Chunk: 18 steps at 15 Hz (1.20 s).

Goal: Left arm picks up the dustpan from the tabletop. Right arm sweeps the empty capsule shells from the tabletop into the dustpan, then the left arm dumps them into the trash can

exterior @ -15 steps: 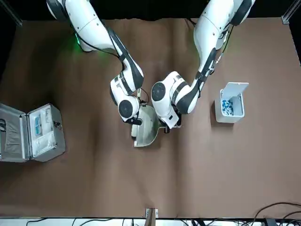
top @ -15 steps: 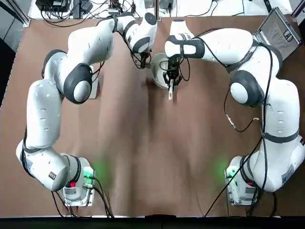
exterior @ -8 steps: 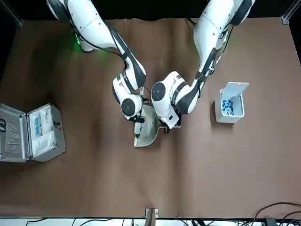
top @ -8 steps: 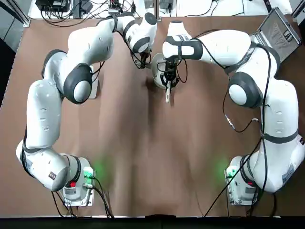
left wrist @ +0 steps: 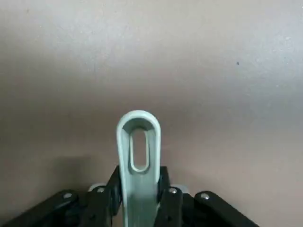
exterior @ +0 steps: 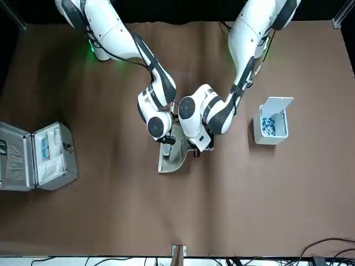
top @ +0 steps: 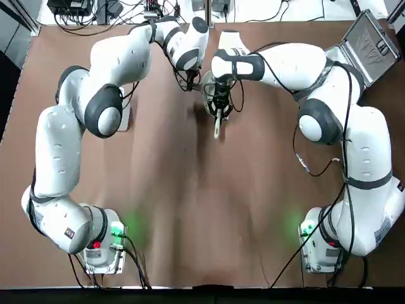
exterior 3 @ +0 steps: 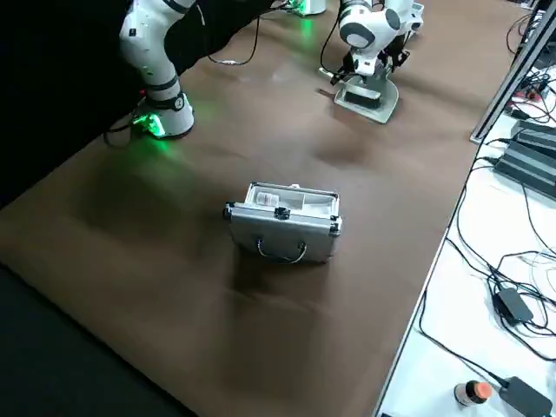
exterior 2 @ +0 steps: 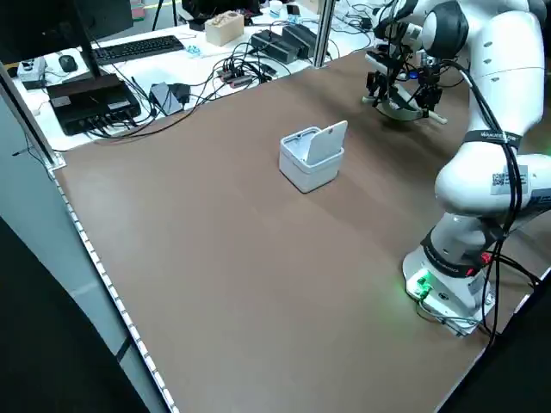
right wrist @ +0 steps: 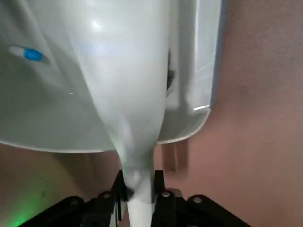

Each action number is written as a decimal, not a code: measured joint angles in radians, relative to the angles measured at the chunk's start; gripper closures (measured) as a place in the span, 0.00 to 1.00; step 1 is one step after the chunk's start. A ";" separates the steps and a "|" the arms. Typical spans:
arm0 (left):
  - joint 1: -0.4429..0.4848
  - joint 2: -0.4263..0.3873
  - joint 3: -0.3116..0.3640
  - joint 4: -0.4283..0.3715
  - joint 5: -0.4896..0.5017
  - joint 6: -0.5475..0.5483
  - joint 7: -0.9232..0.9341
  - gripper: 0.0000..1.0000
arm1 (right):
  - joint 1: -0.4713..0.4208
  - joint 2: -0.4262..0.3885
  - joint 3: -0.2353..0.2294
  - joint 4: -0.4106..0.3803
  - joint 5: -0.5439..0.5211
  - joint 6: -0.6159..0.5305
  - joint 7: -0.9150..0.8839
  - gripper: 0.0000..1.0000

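The cream dustpan [exterior: 174,159] is held above the tabletop [exterior: 111,210] at the far middle, with my left gripper [left wrist: 138,203] shut on its looped handle [left wrist: 138,151]. My right gripper [right wrist: 137,189] is shut on a slim white brush [right wrist: 128,94], and it hovers over the pan's mouth. In the top view the right gripper [top: 219,106] sits just right of the left gripper [top: 192,77], and the brush handle [top: 218,128] points toward me. One small capsule shell [right wrist: 32,54] with a blue part lies inside the dustpan [right wrist: 47,104]. The trash can [exterior: 272,128] stands open to my left.
An open metal case [exterior: 39,155] sits at the far right of the table, also in the right side view [exterior 3: 282,221]. The trash can [exterior 2: 312,157] has its lid flipped up. Cables and equipment lie beyond the far table edge [exterior 2: 215,69].
My right gripper has moved leftward with the brush, from beside the dustpan to over its mouth. The left gripper and the dustpan have stayed put.
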 joint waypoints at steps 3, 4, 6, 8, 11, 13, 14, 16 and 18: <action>0.000 0.000 0.000 0.001 0.000 0.000 0.000 0.67 | 0.000 0.008 0.000 0.017 0.014 0.001 0.000 0.73; 0.000 0.000 0.000 0.001 0.000 0.000 0.000 0.67 | 0.000 0.010 0.000 0.024 0.022 0.001 0.000 0.73; 0.001 0.000 0.001 0.003 0.000 0.000 0.000 0.67 | 0.000 0.018 -0.001 0.049 0.035 -0.001 0.000 0.73; 0.001 0.000 0.001 0.005 0.000 0.000 0.000 0.67 | -0.005 0.019 -0.002 0.067 0.041 -0.038 0.000 0.73; 0.003 0.000 0.002 0.008 0.000 0.000 0.000 0.67 | -0.023 0.019 -0.003 0.113 0.045 -0.113 0.000 0.73; 0.007 0.000 0.002 0.010 0.000 0.000 0.000 0.67 | -0.039 0.018 -0.003 0.136 0.046 -0.148 0.000 0.73; 0.009 0.000 0.002 0.010 0.000 0.000 0.000 0.67 | -0.047 0.018 -0.003 0.144 0.047 -0.166 -0.001 0.73; 0.010 0.000 0.003 0.011 0.000 0.000 0.000 0.67 | -0.053 0.017 -0.003 0.155 0.047 -0.184 -0.001 0.73; 0.010 0.000 0.003 0.011 0.000 0.000 0.000 0.67 | -0.053 0.015 -0.003 0.165 0.047 -0.214 -0.001 0.73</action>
